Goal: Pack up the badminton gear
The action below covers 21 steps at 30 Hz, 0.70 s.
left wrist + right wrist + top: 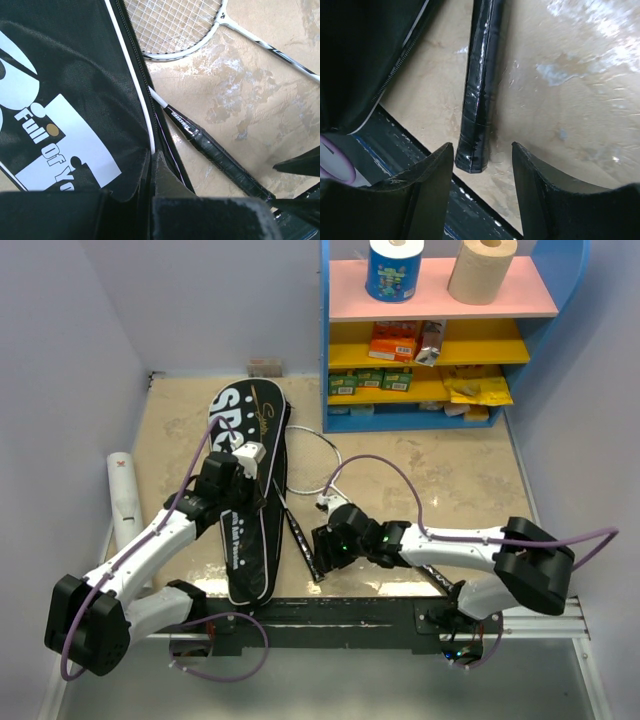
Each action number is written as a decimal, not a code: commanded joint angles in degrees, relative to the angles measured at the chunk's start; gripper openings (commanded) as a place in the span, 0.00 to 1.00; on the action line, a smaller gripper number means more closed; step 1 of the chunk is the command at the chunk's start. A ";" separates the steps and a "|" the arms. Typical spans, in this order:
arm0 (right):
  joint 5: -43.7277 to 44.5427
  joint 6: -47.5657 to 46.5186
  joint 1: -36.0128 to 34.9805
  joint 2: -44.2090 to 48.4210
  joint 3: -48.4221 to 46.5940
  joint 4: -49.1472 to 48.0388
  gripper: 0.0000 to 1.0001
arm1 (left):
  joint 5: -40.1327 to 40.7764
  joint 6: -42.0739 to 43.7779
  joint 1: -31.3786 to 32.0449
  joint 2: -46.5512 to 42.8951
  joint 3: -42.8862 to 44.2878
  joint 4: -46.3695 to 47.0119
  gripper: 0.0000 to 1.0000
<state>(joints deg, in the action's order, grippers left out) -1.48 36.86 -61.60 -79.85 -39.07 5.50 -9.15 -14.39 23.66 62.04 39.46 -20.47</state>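
**Left pincer clamped on the cover's edge, right pincer apart around a racket handle.**
The left pincer [243, 462] is shut on the zip edge of the black cover [248, 530] lettered "SPORT", which lies flat on the bench [450, 470] and stretches both ahead of and behind it. Just to its right, a black racket handle [225, 160] sticks out, its thin shaft slipping under the cover's edge. Further ahead of it lies a white-strung racket head [175, 25]. The right pincer [482, 147] holds its fingers [427, 185] apart, with the handle's butt end between them; it is close beside one finger, and bare bench shows before the other. A long white tube [125, 500] lies well off on the left pincer's outer side.
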 commanded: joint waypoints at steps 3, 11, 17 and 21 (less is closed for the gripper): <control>1.20 3.83 -2.29 -5.12 -1.53 -5.23 0.54 | -1.49 -0.20 0.16 -2.01 0.35 2.27 0.00; 5.69 5.24 -5.45 -10.40 -5.39 -2.52 0.54 | -2.54 -0.11 0.16 -2.45 0.35 2.36 0.00; 8.42 5.94 -8.09 -13.05 -7.86 -0.05 0.35 | -2.63 -0.02 0.16 -2.80 0.26 2.45 0.00; 9.82 6.64 -8.09 -12.26 -8.30 0.74 0.12 | -2.89 -0.11 0.16 -2.89 0.09 2.45 0.00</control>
<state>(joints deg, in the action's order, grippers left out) 4.97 43.07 -69.49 -92.62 -45.60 3.75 -10.07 -14.37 23.66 60.73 39.46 -20.49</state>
